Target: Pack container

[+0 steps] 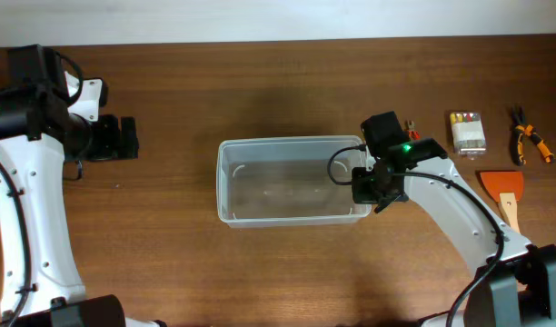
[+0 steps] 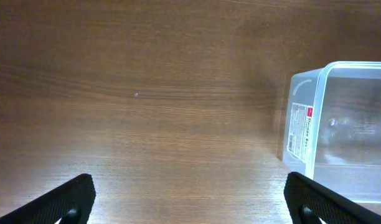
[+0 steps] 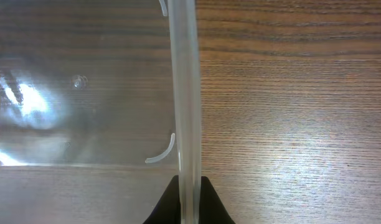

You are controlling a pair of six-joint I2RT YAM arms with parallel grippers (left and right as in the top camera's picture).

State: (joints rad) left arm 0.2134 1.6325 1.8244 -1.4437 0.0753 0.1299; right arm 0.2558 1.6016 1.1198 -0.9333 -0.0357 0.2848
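Note:
The clear plastic container (image 1: 260, 182) sits in the middle of the wooden table, with nothing inside it. My right gripper (image 1: 367, 186) is shut on the container's right rim (image 3: 185, 93); its two dark fingertips (image 3: 210, 205) pinch the thin wall from both sides. My left gripper (image 1: 124, 138) hovers over bare wood at the far left, well apart from the container. Its fingers (image 2: 66, 202) stand wide open with nothing between them. In the left wrist view the container's labelled end (image 2: 302, 134) shows at the right.
At the right side of the table lie a small clear box of bits (image 1: 467, 132), orange-handled pliers (image 1: 529, 138) and an orange scraper with a wooden handle (image 1: 503, 191). A small red item (image 1: 411, 127) lies behind my right wrist.

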